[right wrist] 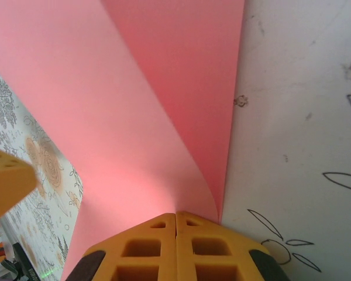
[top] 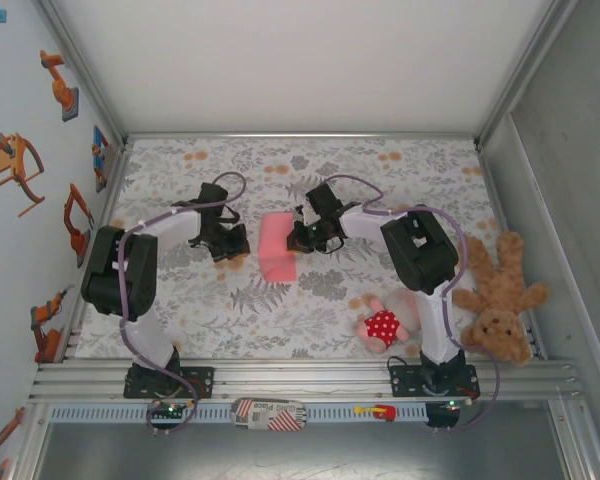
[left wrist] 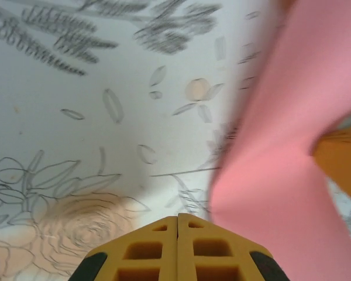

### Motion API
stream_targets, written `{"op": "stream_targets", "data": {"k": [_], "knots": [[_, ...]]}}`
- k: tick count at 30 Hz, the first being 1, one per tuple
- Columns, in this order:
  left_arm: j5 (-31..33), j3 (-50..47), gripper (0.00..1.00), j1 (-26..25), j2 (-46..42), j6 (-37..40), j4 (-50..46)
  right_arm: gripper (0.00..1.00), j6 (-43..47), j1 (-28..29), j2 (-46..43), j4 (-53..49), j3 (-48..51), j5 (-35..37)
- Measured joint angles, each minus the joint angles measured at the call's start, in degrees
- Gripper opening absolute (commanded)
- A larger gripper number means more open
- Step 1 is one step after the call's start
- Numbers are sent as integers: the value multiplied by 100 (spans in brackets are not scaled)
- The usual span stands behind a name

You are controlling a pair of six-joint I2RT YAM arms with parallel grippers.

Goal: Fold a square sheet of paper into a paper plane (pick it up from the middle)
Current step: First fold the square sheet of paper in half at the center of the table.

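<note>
The square sheet of paper (top: 277,250), curled over at the centre of the bench (top: 380,180) with its long axis running 12 to 6 o'clock, is pinched at its 3 o'clock edge by the right gripper (top: 302,238), whose fingers (right wrist: 158,246) are pressed together, while the left gripper (top: 232,245), fingers (left wrist: 146,252) pressed together on nothing, sits at the sheet's 9 o'clock.

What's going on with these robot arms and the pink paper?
The right arm has its jaws pinched shut on the right edge of the pink sheet of paper, holding that side curled up off the flowered table. The left arm has its jaws shut on nothing, just beside the sheet. No plane yet.
</note>
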State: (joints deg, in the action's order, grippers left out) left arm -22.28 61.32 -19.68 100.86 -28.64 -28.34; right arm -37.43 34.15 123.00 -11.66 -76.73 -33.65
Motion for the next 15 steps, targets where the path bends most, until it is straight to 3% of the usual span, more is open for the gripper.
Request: {"op": "stream_targets", "data": {"k": [6,15], "knots": [[-533,-7,1,-216,-271,-374,979,0,0,0,9,2,2,-2],[-887,57,1,-680,807,-898,1947,0,0,-4,20,7,2,-11]]}}
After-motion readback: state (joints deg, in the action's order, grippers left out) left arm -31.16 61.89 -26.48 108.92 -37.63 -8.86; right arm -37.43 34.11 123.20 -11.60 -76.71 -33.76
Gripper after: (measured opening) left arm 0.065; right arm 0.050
